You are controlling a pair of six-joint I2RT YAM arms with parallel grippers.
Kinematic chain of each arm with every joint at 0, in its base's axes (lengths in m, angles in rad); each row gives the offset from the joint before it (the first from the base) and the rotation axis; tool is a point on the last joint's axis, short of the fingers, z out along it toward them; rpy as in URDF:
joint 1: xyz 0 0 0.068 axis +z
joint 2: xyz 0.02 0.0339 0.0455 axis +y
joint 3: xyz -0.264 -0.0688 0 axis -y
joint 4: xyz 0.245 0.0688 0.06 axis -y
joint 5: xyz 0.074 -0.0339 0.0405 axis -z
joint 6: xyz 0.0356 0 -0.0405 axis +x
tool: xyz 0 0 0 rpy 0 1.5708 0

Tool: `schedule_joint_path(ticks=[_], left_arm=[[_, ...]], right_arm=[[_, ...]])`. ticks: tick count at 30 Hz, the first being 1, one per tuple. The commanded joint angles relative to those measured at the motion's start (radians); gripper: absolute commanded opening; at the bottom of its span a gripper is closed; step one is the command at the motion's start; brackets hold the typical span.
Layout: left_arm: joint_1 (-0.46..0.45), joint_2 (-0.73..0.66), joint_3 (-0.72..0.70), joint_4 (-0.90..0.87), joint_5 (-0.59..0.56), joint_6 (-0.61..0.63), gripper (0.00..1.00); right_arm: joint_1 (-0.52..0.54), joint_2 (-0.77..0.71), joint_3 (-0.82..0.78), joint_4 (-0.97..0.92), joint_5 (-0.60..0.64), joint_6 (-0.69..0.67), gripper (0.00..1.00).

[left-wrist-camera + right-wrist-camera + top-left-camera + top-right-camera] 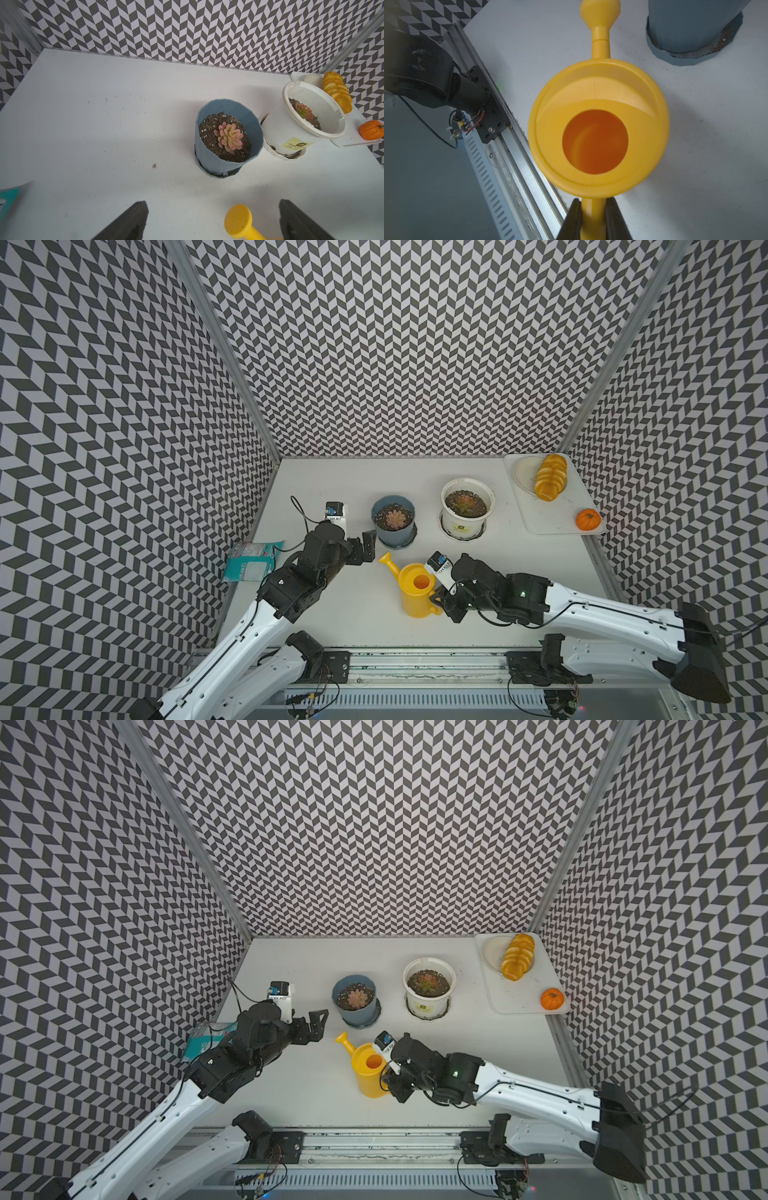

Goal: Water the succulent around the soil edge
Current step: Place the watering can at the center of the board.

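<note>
The succulent (pixel 392 518), a pale pink rosette, sits in a round blue-grey pot (pixel 393 541) at centre frame in both top views, left of a white pot (pixel 465 520) holding a darker rosette. The soil edge (pixel 209 133) is a narrow dark ring, speckled pale, between the leaves and the pot wall; it is widest on the left of the rosette in the left wrist view.

The yellow watering can (pixel 417 589) is just below the blue-grey pot in the top views, upright, with its rose (pixel 386 559) pointing up-left toward the pot. Whether its base touches the bench (pixel 340 614) cannot be told.

The right claw (pixel 593 218) pinches the can's handle (pixel 591 209), one finger on each side, seen at the lower edge of the right wrist view. The left claw (pixel 363 549) is spread wide and empty, just left of the pot and above the spout.

Handling notes:
- The can is rigid moulded plastic and likely light; no water is visible through the fill hole (pixel 595 141).
- The handle is smooth and round, so it may swivel in the pinch when tipped. The hold on the handle is the right one.
- The rosette leaves are plump and probably snap easily; keep the rose over the soil ring, not the leaves.
- The pot looks light and could slide if bumped.
</note>
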Motion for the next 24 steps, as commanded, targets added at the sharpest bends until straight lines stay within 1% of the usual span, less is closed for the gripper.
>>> schedule_joint_path(ticks=[1, 4, 8, 11, 17, 21, 24], left_arm=[[0.007, -0.006, 0.008, -0.004, -0.005, 0.000, 1.00], [0.007, -0.006, 0.008, -0.003, -0.003, 0.000, 1.00], [0.005, -0.006, 0.008, -0.003, 0.000, 0.000, 1.00], [0.006, -0.005, 0.008, -0.003, 0.001, 0.000, 1.00], [0.006, -0.008, 0.009, -0.003, 0.002, 0.000, 1.00], [0.006, -0.010, 0.008, -0.003, 0.003, 0.000, 1.00], [0.006, -0.011, 0.008, -0.003, 0.005, 0.000, 1.00]], right_arm=[[0.008, 0.015, -0.014, 0.100, 0.042, -0.036, 0.00], [0.008, 0.034, -0.029, 0.107, 0.062, -0.057, 0.01], [0.006, 0.069, -0.031, 0.094, 0.095, -0.067, 0.06], [0.006, 0.095, -0.023, 0.086, 0.110, -0.061, 0.12], [0.002, 0.120, -0.022, 0.085, 0.184, -0.028, 0.30], [-0.007, 0.115, -0.025, 0.077, 0.223, -0.006, 0.39], [-0.016, 0.108, -0.027, 0.072, 0.250, 0.010, 0.42]])
